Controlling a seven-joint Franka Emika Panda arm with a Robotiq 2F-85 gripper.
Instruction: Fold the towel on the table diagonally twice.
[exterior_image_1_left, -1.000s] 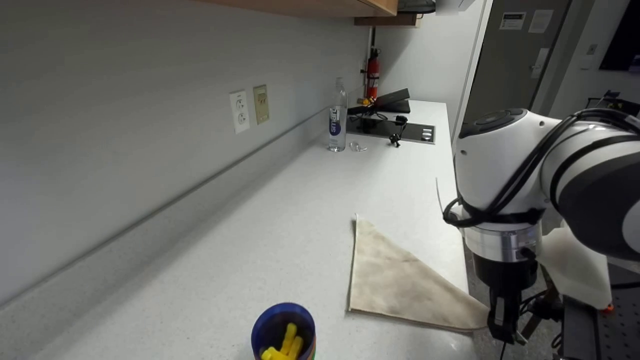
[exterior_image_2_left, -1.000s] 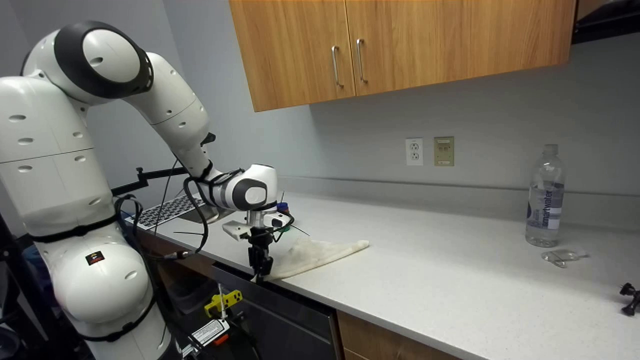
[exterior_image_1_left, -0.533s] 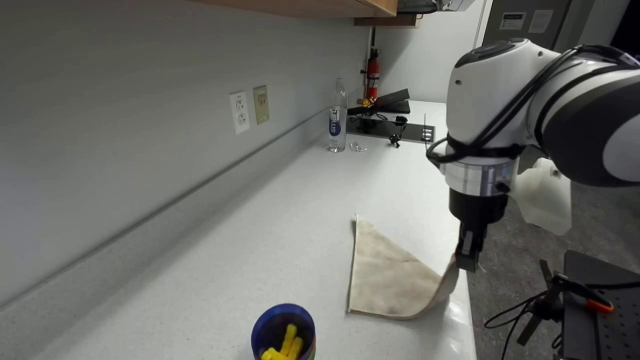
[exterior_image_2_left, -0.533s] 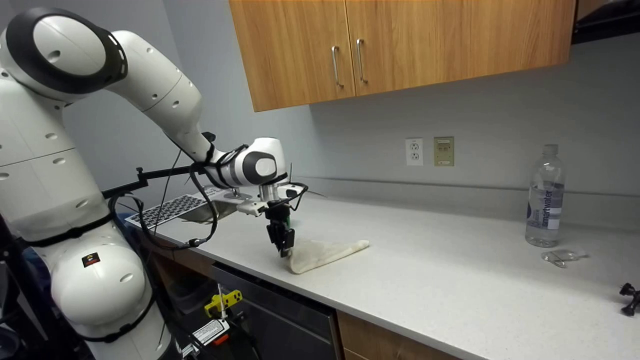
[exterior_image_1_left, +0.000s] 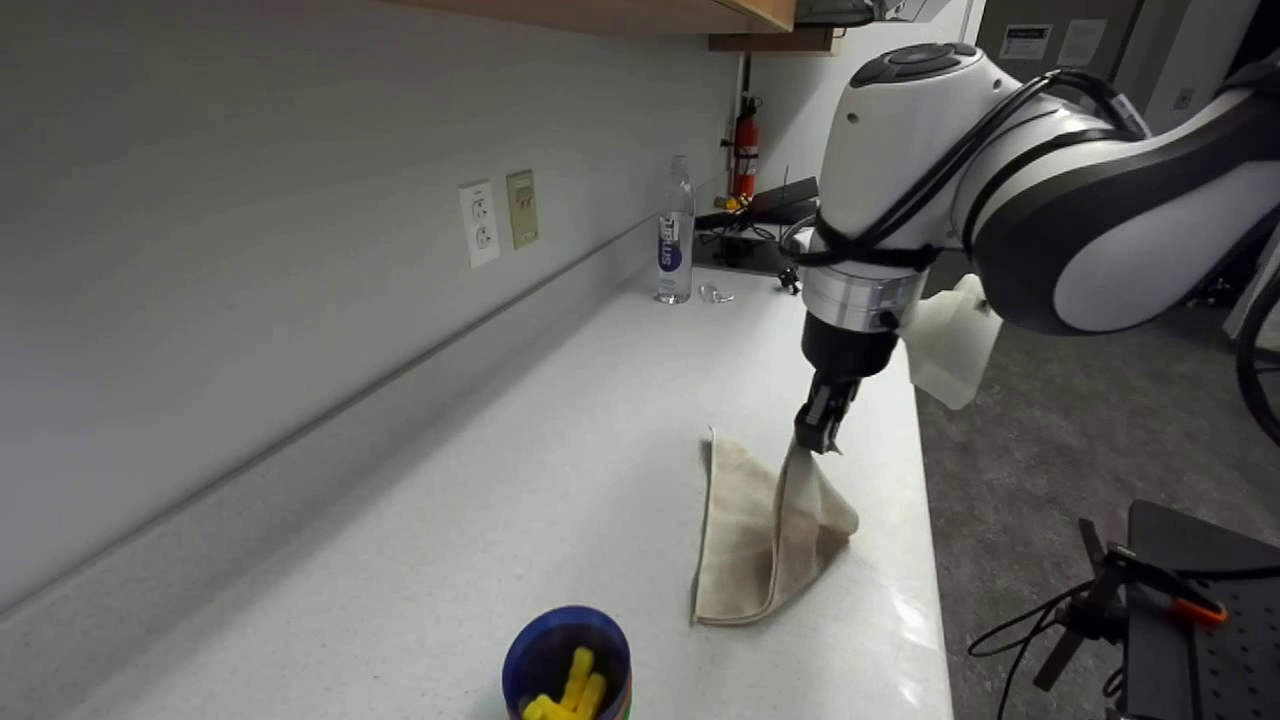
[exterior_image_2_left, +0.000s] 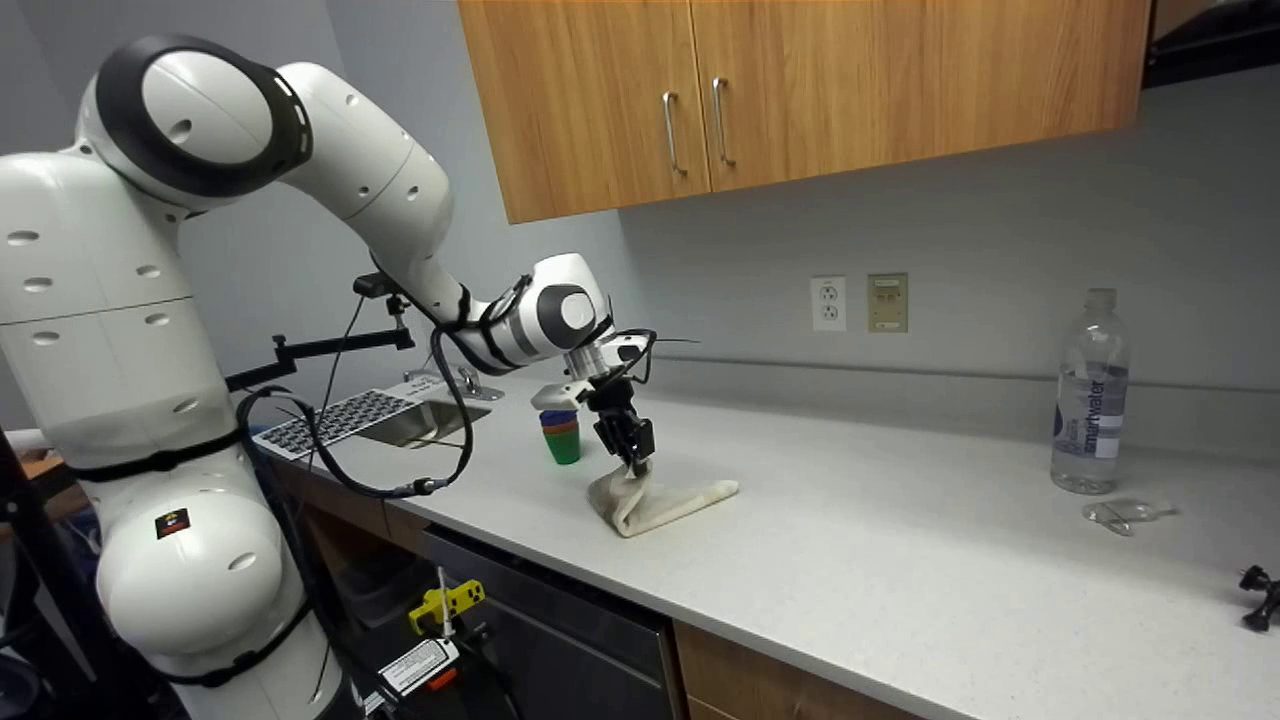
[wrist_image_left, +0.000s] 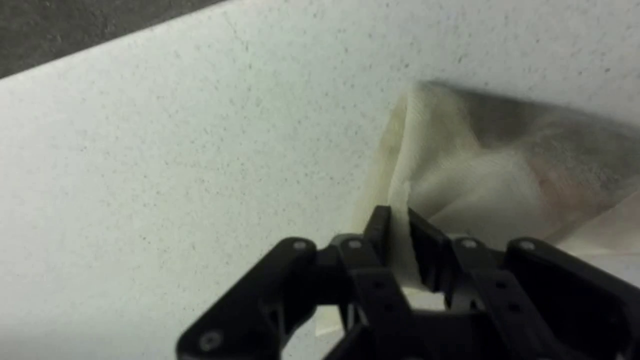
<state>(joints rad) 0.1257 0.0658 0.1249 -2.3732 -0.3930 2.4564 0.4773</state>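
While the claw (wrist_image_left: 400, 224) pinches 1 corner of the towel (exterior_image_1_left: 802, 528), the rest sags onto the table (exterior_image_1_left: 500, 480) beneath it; here's the danger: let go too early, and that raised corner could flop short, skewing the fold.

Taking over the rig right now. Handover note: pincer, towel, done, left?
Pincer: shut on a corner of the towel, held above the counter.
Towel: held end raised and curled back; the rest lies on the counter.
Done: apparently the first diagonal fold; it lay as a triangle a second ago.
Left: second fold, under way. Probably lay the held corner on the opposite one, then release.
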